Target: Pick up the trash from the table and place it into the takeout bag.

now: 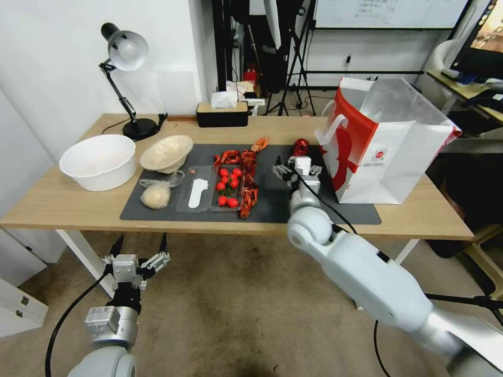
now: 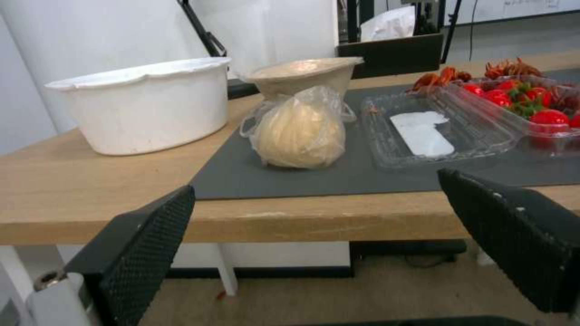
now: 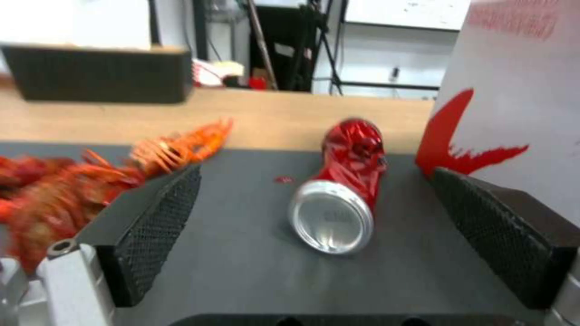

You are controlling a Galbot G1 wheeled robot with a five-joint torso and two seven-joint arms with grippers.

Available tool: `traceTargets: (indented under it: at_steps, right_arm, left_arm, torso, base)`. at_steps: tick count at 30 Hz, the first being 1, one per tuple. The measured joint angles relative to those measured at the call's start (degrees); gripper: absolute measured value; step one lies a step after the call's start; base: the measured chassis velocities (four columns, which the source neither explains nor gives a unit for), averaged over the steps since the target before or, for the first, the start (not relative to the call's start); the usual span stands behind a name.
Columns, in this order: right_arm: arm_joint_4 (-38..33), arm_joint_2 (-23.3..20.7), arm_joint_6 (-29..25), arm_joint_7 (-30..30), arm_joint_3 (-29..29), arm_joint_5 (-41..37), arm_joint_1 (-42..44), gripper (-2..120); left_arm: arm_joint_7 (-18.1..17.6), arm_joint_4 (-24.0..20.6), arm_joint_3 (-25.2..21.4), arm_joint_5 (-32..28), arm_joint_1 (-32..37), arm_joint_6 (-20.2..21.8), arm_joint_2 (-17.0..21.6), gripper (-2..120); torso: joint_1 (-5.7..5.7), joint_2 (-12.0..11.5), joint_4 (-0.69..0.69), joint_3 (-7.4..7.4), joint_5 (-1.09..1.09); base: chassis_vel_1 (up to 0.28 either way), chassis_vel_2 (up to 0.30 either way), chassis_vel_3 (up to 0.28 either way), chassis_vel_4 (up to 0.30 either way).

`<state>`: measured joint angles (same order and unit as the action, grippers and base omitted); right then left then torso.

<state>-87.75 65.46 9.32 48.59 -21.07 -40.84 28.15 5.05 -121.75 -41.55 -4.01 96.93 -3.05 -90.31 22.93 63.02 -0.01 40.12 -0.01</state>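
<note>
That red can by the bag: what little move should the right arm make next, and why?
Probably ease the right gripper forward, then close. The crushed red can lies on its side on the mat, ahead of the open fingers and untouched, beside the takeout bag.

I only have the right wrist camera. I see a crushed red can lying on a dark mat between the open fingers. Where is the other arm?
Observer: The left gripper hangs open below the table's front edge, over the floor, holding nothing.
Operator: Is the bag's top open?
Observer: Yes. The takeout bag stands upright just right of the can, its mouth wide open and its foil lining showing.
Operator: Any trash on the left side?
Observer: A clear bag with a beige lump lies at the left end of the mat, in front of a cream bowl.
</note>
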Motion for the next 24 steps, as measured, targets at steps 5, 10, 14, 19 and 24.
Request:
traceTargets:
  at_steps: [5,10,14,19,24]
  right_arm:
    - [3.27,1.11,1.30,1.46,-0.95,-0.79,-1.90,100]
    - [6.81,2.39,1.51,1.85,-1.92,-2.78,-3.89,100]
    - [9.68,3.41,1.60,1.84,-2.50,-3.70,-5.21,100]
    - [12.97,5.14,1.44,1.75,-2.65,-5.09,-6.71,100]
    - [15.03,6.17,1.39,1.65,-2.95,-5.17,-7.70,100]
  left_arm:
    - [-0.01,0.14,0.00,-0.07,-0.12,-0.05,0.04,100]
    - [-0.03,0.36,0.02,-0.14,-0.29,-0.09,0.12,100]
    - [-0.04,0.46,0.08,-0.15,-0.32,-0.16,0.15,100]
    - [-0.04,0.58,0.13,-0.18,-0.35,-0.31,0.16,100]
    - [-0.06,0.65,0.02,-0.25,-0.27,-0.53,0.23,100]
  torso:
    - [-0.01,0.00,0.00,0.00,0.00]
    - [-0.01,0.00,0.01,-0.01,0.00]
    - [-0.01,0.00,0.00,-0.01,0.00]
    - [-0.01,0.00,0.01,0.00,0.01]
    - [-0.01,0.00,0.01,-0.01,0.00]
  base:
    - [0.000,0.000,0.000,0.000]
    - [0.000,0.000,0.000,0.000]
    - [0.000,0.000,0.000,0.000]
    - [0.000,0.000,0.000,0.000]
    - [0.000,0.000,0.000,0.000]
